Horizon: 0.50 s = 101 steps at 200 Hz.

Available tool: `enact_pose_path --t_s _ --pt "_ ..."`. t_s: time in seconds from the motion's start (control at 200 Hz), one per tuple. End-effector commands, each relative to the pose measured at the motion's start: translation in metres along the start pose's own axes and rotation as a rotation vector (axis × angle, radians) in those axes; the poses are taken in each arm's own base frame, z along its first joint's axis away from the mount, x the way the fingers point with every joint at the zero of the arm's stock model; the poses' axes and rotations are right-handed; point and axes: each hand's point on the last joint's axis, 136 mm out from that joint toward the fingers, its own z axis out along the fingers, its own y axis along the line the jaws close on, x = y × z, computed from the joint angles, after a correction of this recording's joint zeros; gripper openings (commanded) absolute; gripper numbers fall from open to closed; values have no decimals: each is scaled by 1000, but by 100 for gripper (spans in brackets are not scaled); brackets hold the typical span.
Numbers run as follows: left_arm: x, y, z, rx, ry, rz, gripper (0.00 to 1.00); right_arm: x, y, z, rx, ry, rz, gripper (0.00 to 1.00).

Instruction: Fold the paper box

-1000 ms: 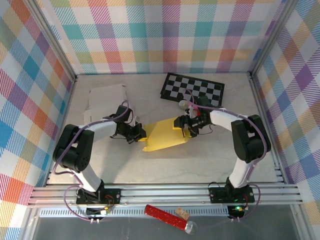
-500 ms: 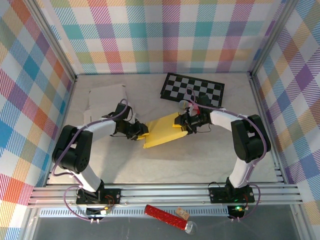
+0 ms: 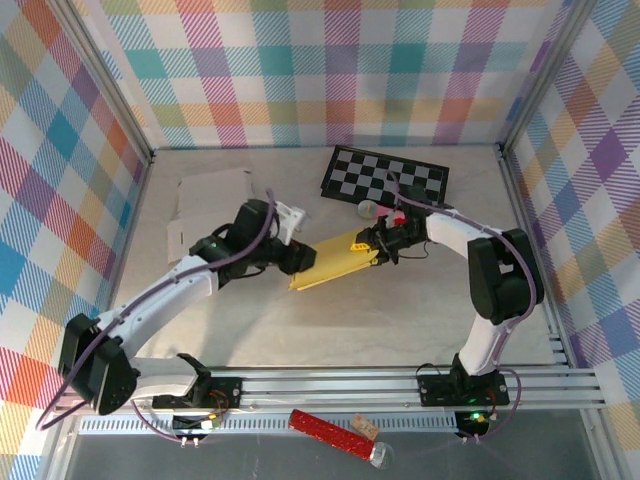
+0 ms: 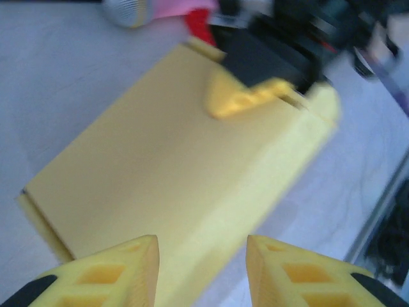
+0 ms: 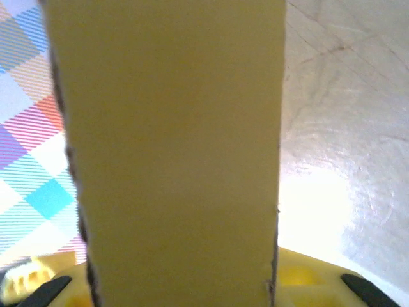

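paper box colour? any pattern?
The paper box is plain yellow, no pattern. It shows best in the left wrist view.

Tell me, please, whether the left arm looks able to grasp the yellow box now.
Likely yes: the left claw stands open at the near edge of the yellow box, nothing between them.

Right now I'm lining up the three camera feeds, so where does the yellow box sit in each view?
Top external: yellow box at the centre of the table.
Left wrist: yellow box fills the middle, slanting up rightward.
Right wrist: yellow box is a tall band up the centre.
Shared landmark: right gripper, clamped on the box's end.
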Motion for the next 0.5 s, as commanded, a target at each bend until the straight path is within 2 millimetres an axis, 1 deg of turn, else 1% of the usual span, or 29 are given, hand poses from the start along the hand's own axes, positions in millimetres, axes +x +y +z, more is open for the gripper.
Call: enact_pose_path --t_s 0.0,0.015,0.04,0.095,0.15,0.215,0.285,0.31,0.34,0.5 --pt "23 -2 0 -59 107 314 46 12 10 -11 -17 56 119 33" --pt "25 -3 1 -64 119 340 49 13 11 -11 -18 61 131 34" --pt "28 -5 2 -79 137 387 51 14 12 -12 -18 67 147 34" --pt "32 -6 5 -108 162 476 51 15 13 -15 -13 78 182 34" --pt "36 -11 10 -100 178 560 52 17 14 -16 -8 94 205 35" --pt "36 -10 16 -133 182 641 53 20 13 -16 2 111 243 34" --pt "34 -7 21 -164 196 676 54 21 12 -16 0 121 265 34" --pt "34 -7 23 -165 202 684 57 21 11 -17 4 120 272 34" --pt "34 -6 25 -170 208 695 58 21 10 -17 8 118 278 34" --pt "37 -5 36 -187 238 748 60 24 8 -17 11 136 325 34"
